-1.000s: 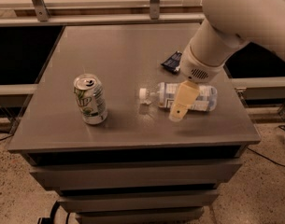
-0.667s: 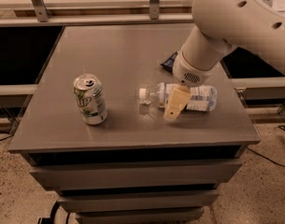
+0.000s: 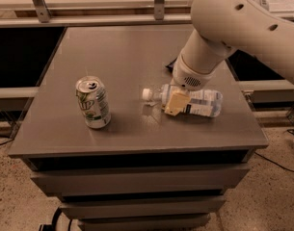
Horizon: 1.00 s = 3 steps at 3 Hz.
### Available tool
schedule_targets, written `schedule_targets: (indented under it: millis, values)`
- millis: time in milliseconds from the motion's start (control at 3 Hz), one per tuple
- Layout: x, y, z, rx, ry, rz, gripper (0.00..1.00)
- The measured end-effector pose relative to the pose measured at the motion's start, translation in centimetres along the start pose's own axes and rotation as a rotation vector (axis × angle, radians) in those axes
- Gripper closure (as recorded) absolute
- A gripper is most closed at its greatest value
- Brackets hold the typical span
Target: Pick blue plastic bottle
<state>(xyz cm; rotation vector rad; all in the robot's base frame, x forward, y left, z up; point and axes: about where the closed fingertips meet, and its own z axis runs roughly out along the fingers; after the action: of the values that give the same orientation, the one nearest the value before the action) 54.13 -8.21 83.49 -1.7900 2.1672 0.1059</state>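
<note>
Since a second ago the gripper [image 3: 175, 102] has shifted along the blue plastic bottle [image 3: 204, 102] toward the soda can [image 3: 93, 102], while the bottle has stayed put. That bottle lies on its side, well apart from the can on the right in the camera view, its white cap [image 3: 146, 94] pointing at the can. The gripper sits at the bottle's can-facing end, just behind the cap; whether it grips cannot be told. A dark packet [image 3: 170, 65] peeks out beyond, farther from the can. All rest on the grey table [image 3: 113, 47].

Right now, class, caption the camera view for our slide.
Claw over the lying blue plastic bottle, soda can standing apart on the grey table.
</note>
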Motion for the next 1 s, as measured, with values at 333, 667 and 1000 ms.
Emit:
schedule_targets:
  millis: [333,667,1000]
  values:
    - [0.0,0.0,-0.1,0.0,0.0,0.0,0.88]
    - [0.9,-0.4,-4.1,0.045,-0.012,0.008,1.0]
    - [1.8,-0.5,-8.3,0.09,-0.031,0.024,1.0]
